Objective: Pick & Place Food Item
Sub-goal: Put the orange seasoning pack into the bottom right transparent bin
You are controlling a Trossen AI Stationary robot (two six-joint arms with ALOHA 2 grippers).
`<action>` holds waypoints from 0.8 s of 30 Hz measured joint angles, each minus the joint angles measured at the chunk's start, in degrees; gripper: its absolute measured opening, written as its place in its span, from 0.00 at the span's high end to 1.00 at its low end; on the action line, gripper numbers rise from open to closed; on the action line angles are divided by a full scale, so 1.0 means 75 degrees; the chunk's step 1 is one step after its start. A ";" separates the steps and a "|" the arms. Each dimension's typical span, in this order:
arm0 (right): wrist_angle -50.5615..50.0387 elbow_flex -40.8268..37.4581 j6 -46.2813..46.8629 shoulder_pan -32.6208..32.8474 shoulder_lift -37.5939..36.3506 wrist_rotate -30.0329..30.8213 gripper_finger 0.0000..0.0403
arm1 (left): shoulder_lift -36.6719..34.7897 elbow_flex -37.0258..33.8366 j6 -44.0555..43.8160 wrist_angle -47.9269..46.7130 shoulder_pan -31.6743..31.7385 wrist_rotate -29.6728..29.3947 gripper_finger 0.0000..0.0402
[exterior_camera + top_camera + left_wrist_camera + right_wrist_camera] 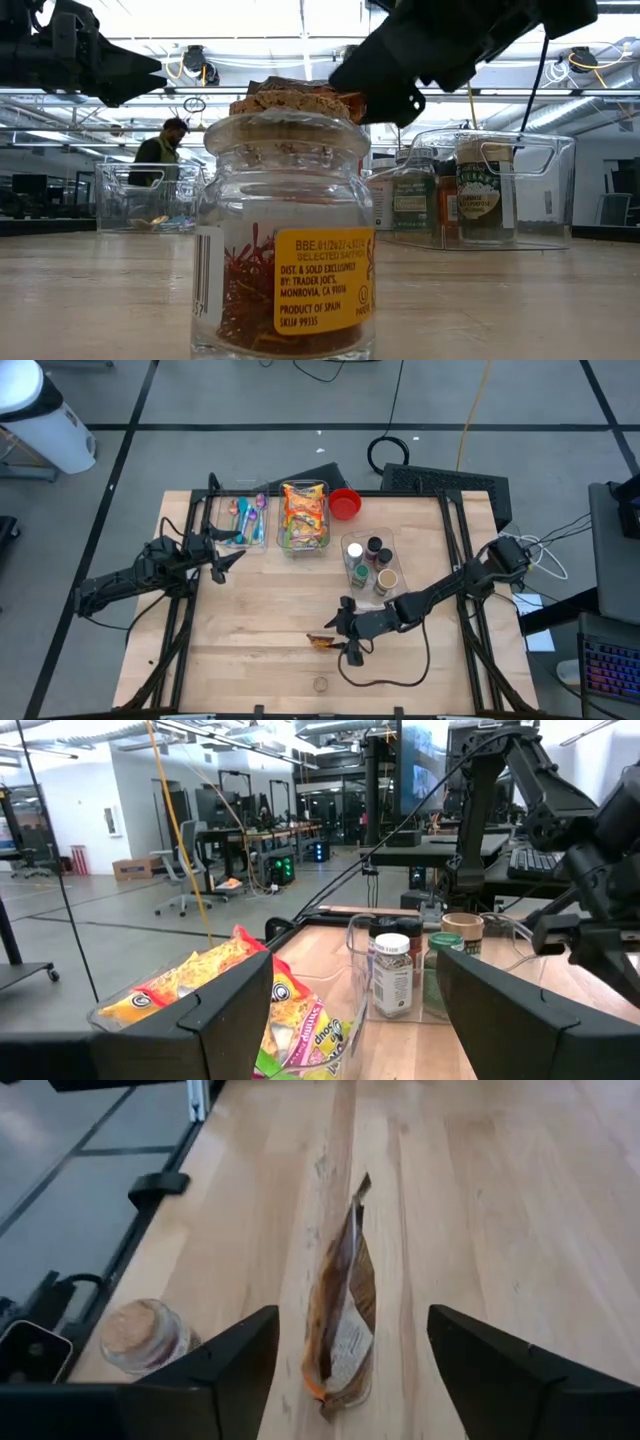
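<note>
One small food packet (340, 1325), brown and orange with a crimped edge, lies on the bare wood of the bench (260, 610) near the front, standing on its edge as I see it from the right wrist view. I see the right end effector (350, 637) right over it, fingers apart, one on each side of the packet with a gap between each finger and the packet. I judge the packet not gripped.

Near the packet, toward the front edge of the bench, stands a small glass jar (285, 230) with a cork stopper and a yellow label reading saffron; it shows in the right wrist view as well, off to one side of the packet and apart from it.

Farther back, right of centre, I note a clear bin of spice jars (368, 563). Beside it, at the back middle, a clear bin of snack packets (305, 517) holds colourful bags, with a red bowl (345, 503) just beside that bin. A third clear bin of utensils (245, 520) stands to the left.

I hold the left end effector (222, 557) above the bench at the left, near the utensil bin, its fingers spread wide and empty.

A person (160, 150) stands in the room beyond the bench.
</note>
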 joint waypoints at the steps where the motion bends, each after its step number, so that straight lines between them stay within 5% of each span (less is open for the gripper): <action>1: 0.0100 -0.0002 0.0005 -0.0002 0.0028 -0.0001 0.40 | 0.0000 0.0000 0.0000 0.0000 0.0000 0.0003 0.30; 18: -0.0055 0.0001 0.0114 -0.0239 0.0078 -0.0295 0.96 | -0.0001 0.0000 0.0000 0.0000 0.0001 0.0003 0.30; 24: -0.0066 0.0001 -0.0111 -0.0249 -0.0204 -0.0416 0.99 | 0.0000 0.0000 0.0000 0.0000 0.0000 0.0002 0.30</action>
